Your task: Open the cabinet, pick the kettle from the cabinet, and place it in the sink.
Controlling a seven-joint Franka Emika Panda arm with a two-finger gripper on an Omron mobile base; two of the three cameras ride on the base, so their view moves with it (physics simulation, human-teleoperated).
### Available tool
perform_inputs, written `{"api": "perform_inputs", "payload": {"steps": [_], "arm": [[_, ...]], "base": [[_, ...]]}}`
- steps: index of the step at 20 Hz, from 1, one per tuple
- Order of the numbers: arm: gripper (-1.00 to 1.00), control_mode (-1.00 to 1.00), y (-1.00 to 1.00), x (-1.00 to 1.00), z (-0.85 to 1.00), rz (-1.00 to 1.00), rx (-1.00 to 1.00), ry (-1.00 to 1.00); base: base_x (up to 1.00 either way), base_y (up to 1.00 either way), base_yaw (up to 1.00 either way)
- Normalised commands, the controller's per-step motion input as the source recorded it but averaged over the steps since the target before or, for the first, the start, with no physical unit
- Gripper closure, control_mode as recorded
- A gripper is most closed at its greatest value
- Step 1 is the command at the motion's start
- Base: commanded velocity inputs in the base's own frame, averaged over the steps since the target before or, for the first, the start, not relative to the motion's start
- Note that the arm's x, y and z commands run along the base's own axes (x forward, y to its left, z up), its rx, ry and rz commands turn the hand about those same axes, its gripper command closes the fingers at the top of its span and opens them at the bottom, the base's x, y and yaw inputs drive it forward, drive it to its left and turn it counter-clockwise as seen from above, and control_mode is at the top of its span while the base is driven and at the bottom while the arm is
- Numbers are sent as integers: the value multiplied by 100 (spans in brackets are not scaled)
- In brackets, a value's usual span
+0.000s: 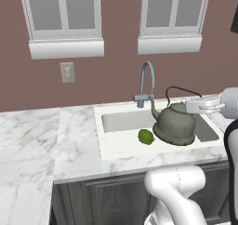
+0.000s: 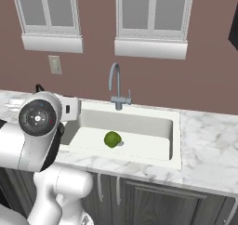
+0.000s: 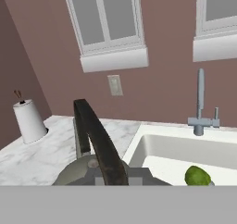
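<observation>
Kettle (image 1: 175,124) hung short of the sink, hand (image 1: 201,105) clamped on its handle; next: move over the sink, lower, release beside lime (image 1: 145,136).

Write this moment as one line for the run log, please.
phase: placing | tool: shut on kettle handle | kettle: short of sink, tilted | lime: in basin

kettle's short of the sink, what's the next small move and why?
Probably move it forward and right until it is over the basin, before lowering. The gripper is shut on the kettle's handle, and the kettle hangs tilted short of the sink.
</observation>
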Motion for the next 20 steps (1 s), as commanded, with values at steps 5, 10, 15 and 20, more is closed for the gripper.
{"api": "perform_inputs", "payload": {"steps": [5, 10, 15, 20], "arm": [[100, 100, 0, 0, 0, 0, 0, 0], [100, 100, 0, 0, 0, 0, 0, 0], [100, 100, 0, 0, 0, 0, 0, 0], [100, -100, 0, 0, 0, 0, 0, 0]], "base": [[0, 0, 0], [0, 0, 0], [0, 0, 0], [0, 0, 0]]}}
